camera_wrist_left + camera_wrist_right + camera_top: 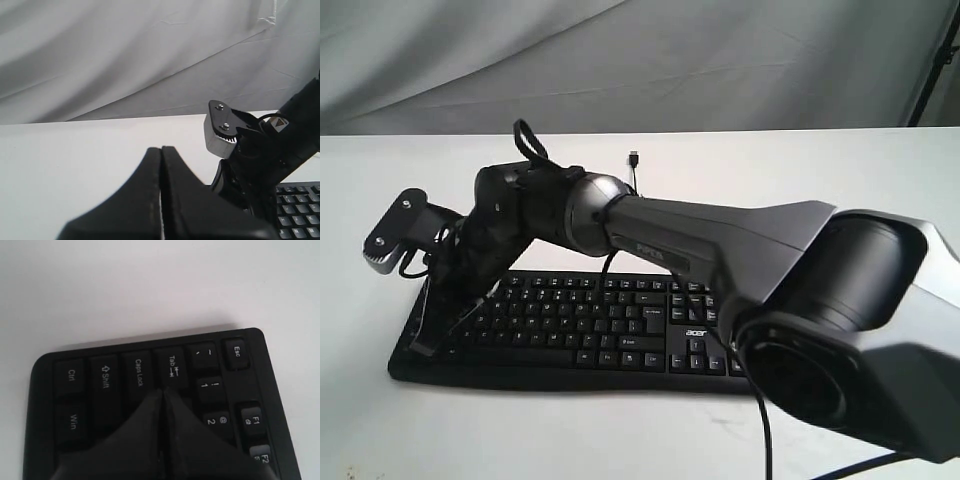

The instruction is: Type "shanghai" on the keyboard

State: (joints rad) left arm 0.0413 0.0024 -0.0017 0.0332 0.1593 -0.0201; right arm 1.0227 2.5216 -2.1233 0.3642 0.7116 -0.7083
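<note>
The black keyboard [620, 320] with a white "acer" logo lies on the white table, its number pad to the right. My right arm reaches across from the right to the keyboard's left end. There my right gripper [424, 348] points down, shut and holding nothing. In the right wrist view its tips [162, 390] sit over the lower edge of the Tab key, beside Caps Lock, on the keyboard [105, 375]. Whether they touch a key I cannot tell. My left gripper [161, 149] is shut and empty above bare table. It faces the right arm's wrist, with a corner of the keyboard [300, 210] beyond.
The keyboard's thin black cable ends in a loose USB plug [634, 157] on the table behind the arm. The right wrist's grey camera mount [388, 236] sticks out to the left. A grey cloth backdrop [640, 60] hangs behind the white table [820, 165].
</note>
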